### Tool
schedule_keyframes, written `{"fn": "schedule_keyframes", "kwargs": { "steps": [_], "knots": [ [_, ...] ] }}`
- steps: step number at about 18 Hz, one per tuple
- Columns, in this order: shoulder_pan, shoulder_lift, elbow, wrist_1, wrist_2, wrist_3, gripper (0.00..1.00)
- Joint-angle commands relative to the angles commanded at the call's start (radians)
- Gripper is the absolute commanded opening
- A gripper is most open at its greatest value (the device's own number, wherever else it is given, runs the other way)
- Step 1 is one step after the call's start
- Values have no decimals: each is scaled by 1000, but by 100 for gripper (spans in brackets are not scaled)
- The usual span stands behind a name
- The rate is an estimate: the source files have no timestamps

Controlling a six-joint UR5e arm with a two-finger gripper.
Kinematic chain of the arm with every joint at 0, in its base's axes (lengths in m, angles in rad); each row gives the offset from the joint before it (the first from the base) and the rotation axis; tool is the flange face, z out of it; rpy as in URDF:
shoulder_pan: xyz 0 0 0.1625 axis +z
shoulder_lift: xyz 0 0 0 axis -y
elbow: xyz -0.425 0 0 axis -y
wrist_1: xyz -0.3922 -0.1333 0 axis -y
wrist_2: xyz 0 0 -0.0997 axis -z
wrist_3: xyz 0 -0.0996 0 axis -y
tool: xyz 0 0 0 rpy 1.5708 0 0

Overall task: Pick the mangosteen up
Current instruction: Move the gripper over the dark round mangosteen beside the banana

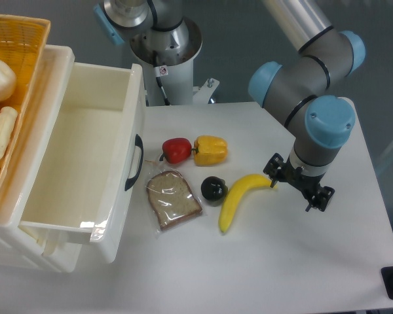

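Note:
The mangosteen (214, 189) is a small glossy black round fruit lying on the white table (295, 261), just left of the yellow banana (239, 199) and right of a bagged slice of bread. My gripper (300, 185) hangs under the blue-capped wrist at the right, near the banana's upper tip and well to the right of the mangosteen. From this overhead view its two black fingers show. Its fingers are spread wide, so I can tell that it is open. It holds nothing that I can see.
A red pepper (177, 150) and a yellow pepper (211, 150) lie behind the mangosteen. The bagged bread slice (173, 198) lies to its left. A white open drawer (85, 163) stands at the left, with a wicker basket (26, 39) of bread rolls above it.

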Motion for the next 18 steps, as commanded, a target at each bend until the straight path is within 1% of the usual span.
{"fn": "schedule_keyframes", "kwargs": {
  "steps": [4, 5, 7, 9, 11, 14, 16, 18],
  "knots": [
    [-3, 2, -5, 0, -5, -9, 100],
    [-5, 0, -15, 2, -6, -12, 100],
    [-9, 0, -55, 6, -11, -14, 100],
    [-6, 6, -90, 14, -52, -14, 100],
    [-11, 14, -126, 14, -64, -14, 100],
    [-34, 21, -156, 14, -66, -21, 100],
    [-43, 25, -164, 12, -67, -64, 100],
    [-83, 38, -193, 9, -66, -72, 100]
  ]
}}
